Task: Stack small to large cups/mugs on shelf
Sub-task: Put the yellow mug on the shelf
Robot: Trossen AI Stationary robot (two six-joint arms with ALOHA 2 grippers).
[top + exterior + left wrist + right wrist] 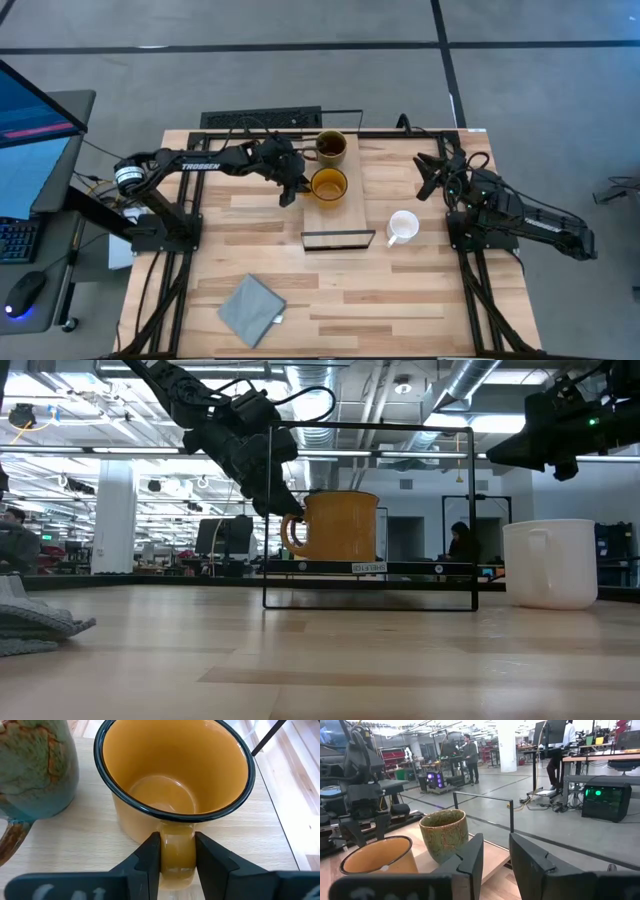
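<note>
Yellow-orange mug point(329, 185) sits mid-shelf point(352, 210), its handle clamped by the left pincer point(177, 855); the right pincer point(496, 857) hangs part-open, empty, above the desk's point(400, 300) right edge.

It was a large open-plan robotics lab: exposed silver ceiling ducts point(470, 385), rows of cluttered workbenches point(600, 757), a blue-lit computer monitor point(30, 110), and people standing point(469, 751) at distant stations.
</note>
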